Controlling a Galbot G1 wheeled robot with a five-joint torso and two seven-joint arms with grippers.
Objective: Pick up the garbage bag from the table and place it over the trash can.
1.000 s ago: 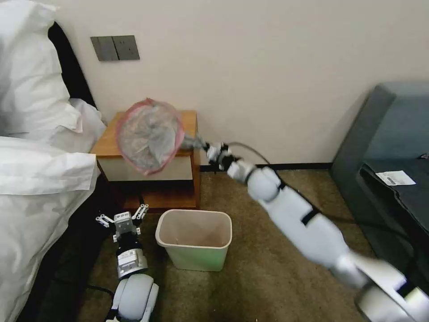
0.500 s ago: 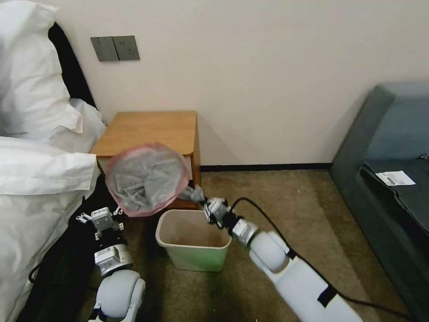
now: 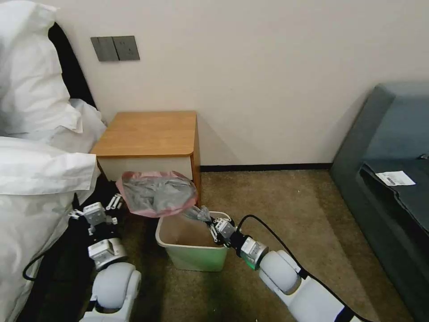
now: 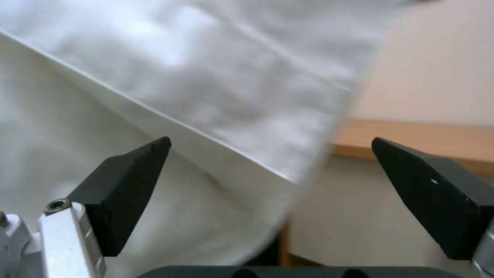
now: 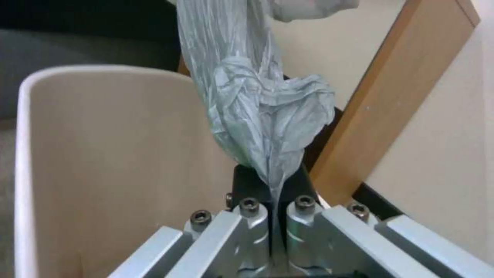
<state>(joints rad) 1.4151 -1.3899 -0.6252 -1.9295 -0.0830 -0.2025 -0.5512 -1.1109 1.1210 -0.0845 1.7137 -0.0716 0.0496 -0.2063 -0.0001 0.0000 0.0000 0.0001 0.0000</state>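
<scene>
Over the trash can (image 3: 193, 243) our right hand (image 3: 215, 226) pinches the garbage bag (image 3: 157, 193) by its tail (mouth lolling toward the desk (image 3: 149, 133)), left hand (image 3: 94, 210) spread nearby, so we judge seating the mouth round the rim comes next.

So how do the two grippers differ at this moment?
The right gripper is shut on the garbage bag, pinching a bunched end over the trash can; the left gripper is open and holds nothing. The right gripper sits at the trash can's rim, while the left gripper is beside the white bedding, apart from the garbage bag. Both are low, in front of the table.
</scene>
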